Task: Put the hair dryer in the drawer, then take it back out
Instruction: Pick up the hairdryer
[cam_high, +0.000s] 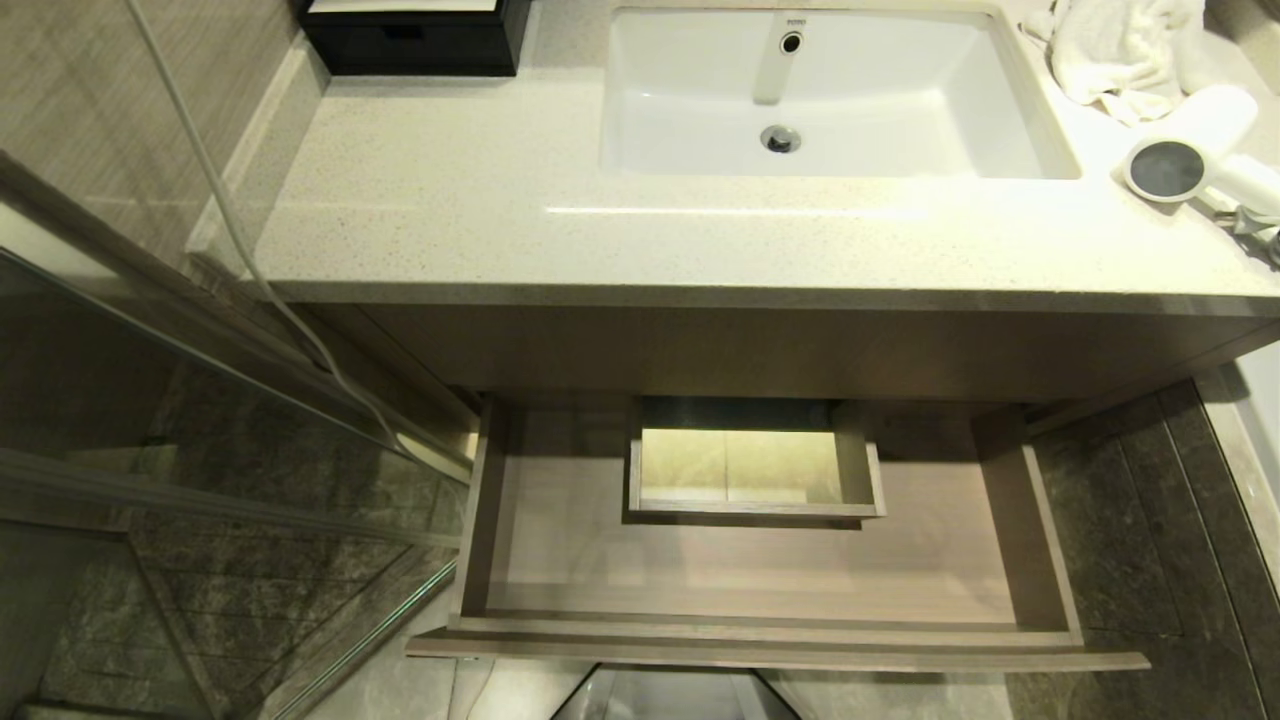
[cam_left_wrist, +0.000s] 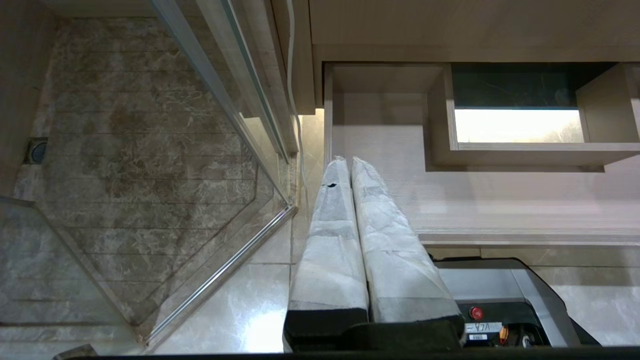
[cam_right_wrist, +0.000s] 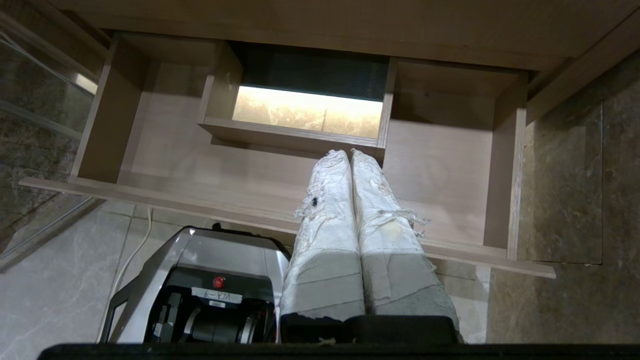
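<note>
We note the hair dryer (cam_high: 1200, 160) lying on the tabletop (cam_high: 600, 230) right of the sink (cam_high: 830, 100), barrel apparently pointing toward us, drawer (cam_high: 760, 570) open and empty below; both grippers' fingers (cam_left_wrist: 350, 200) (cam_right_wrist: 350, 200) pressed together, holding nothing, right arm nearer.

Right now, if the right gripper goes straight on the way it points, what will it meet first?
Probably the drawer: the right gripper, shut and empty, points at its floor just before the boxed cut-out. Depth is hard to judge.
</note>
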